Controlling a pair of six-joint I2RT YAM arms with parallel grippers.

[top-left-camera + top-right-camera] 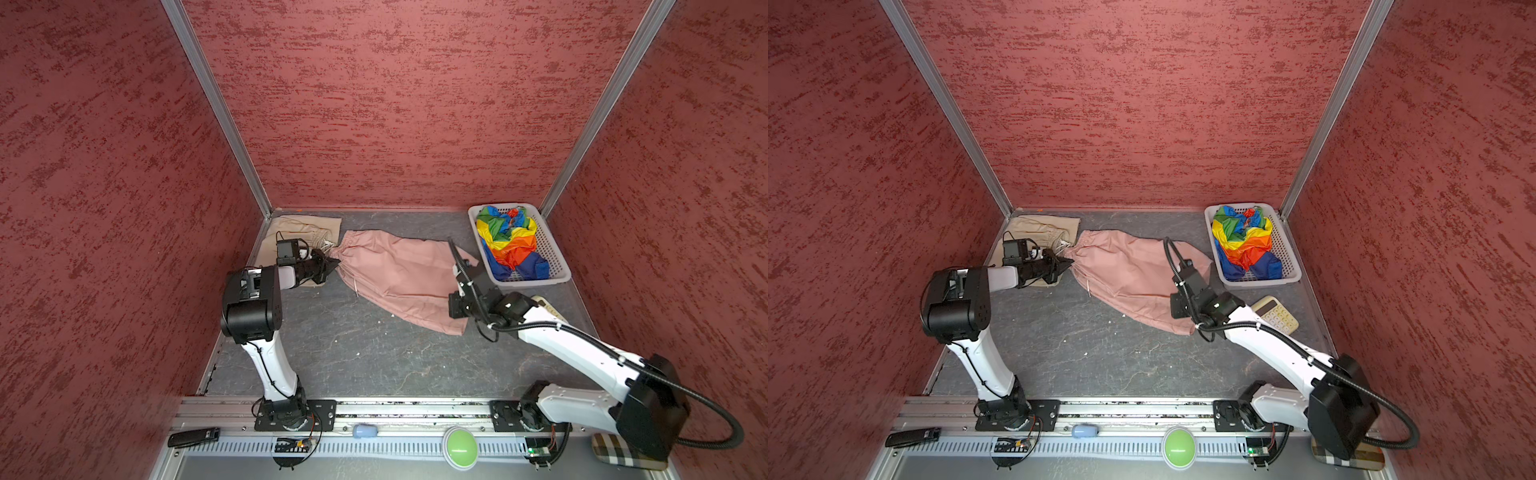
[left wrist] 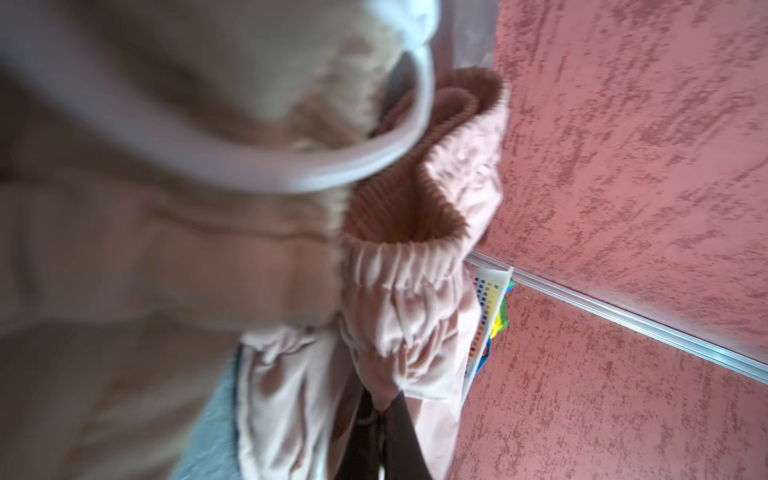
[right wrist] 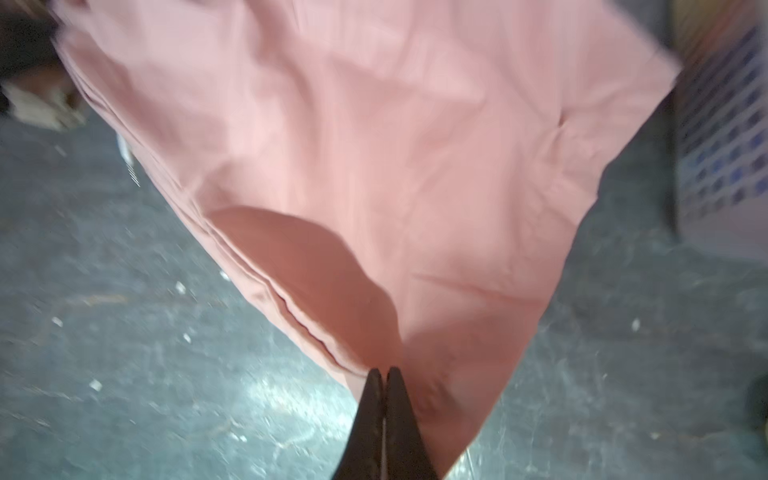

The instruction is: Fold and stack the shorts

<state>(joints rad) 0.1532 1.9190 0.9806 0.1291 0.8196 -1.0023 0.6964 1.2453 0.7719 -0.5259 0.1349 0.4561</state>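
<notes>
Pink shorts (image 1: pixel 399 274) clamped between left gripper (image 1: pixel 336 262), right gripper (image 3: pixel 384 372).

Near half of table (image 1: pixel 374 357) bare. Pink shorts (image 1: pixel 395 270) span the far middle. Basket (image 1: pixel 550 253) and calculator (image 1: pixel 1277 318) crowd the right side.

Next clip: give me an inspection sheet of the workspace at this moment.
Surface: dark grey tabletop, scuffed, white specks.
Job's things: pink shorts mid-table; beige shorts flat in the far left corner; rainbow shorts crumpled in the white basket.
Clutter: calculator beside the right arm; green button on the front rail.
Grippers: left gripper shut on the pink shorts' waistband; right gripper shut on their hem.
Cables: black corrugated hose along the right arm.
Surroundings: red textured walls on three sides.
</notes>
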